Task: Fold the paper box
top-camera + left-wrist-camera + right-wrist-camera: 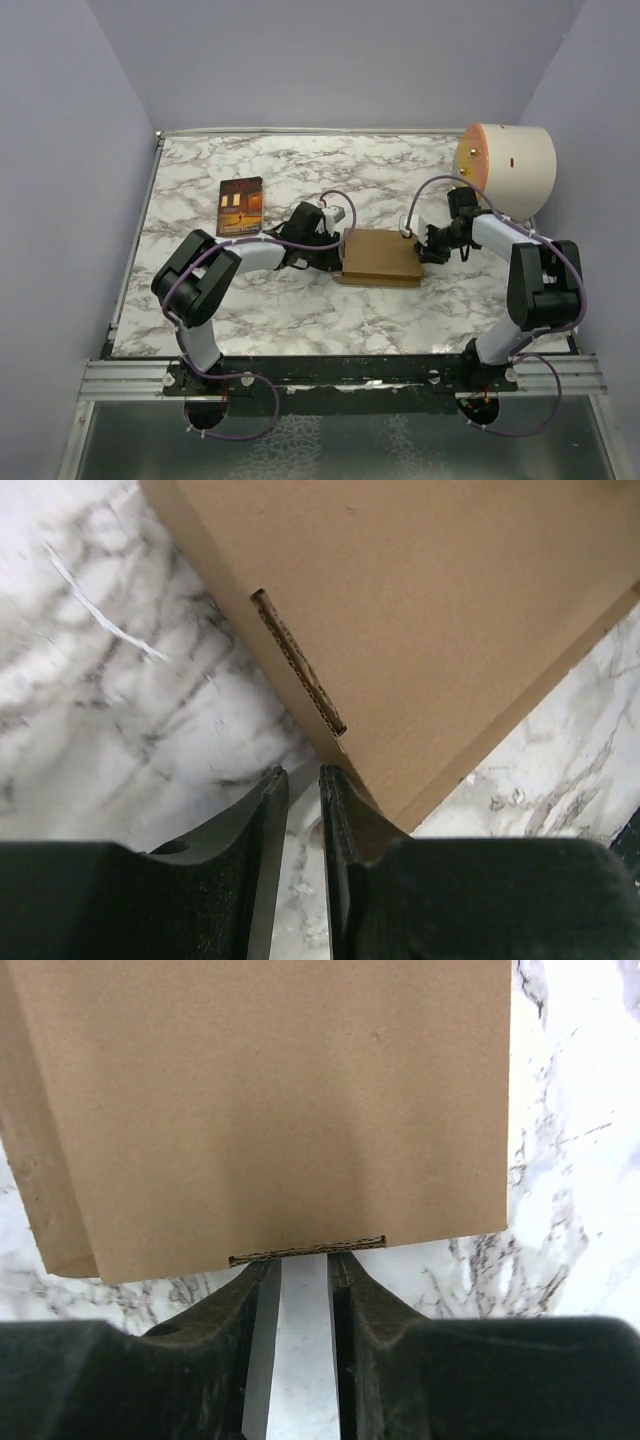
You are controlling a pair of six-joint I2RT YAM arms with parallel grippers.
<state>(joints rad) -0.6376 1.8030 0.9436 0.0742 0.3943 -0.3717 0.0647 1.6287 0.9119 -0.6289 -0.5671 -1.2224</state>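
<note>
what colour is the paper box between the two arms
Plain brown cardboard with no print. The paper box shows best in the right wrist view.

This looks like a robot laboratory test cell, not a home. Plain pale lilac walls close in a white marble-patterned table on three sides. Two black-and-white robot arms are bolted to a silver aluminium rail at its near edge.

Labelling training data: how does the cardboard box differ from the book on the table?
The paper box is plain brown; the book is dark with an orange cover picture. The box looks larger and thicker than the thin book. The box sits mid-table between the left gripper and right gripper; the book lies apart, far-left. Both are rectangular and lie flat.
</note>
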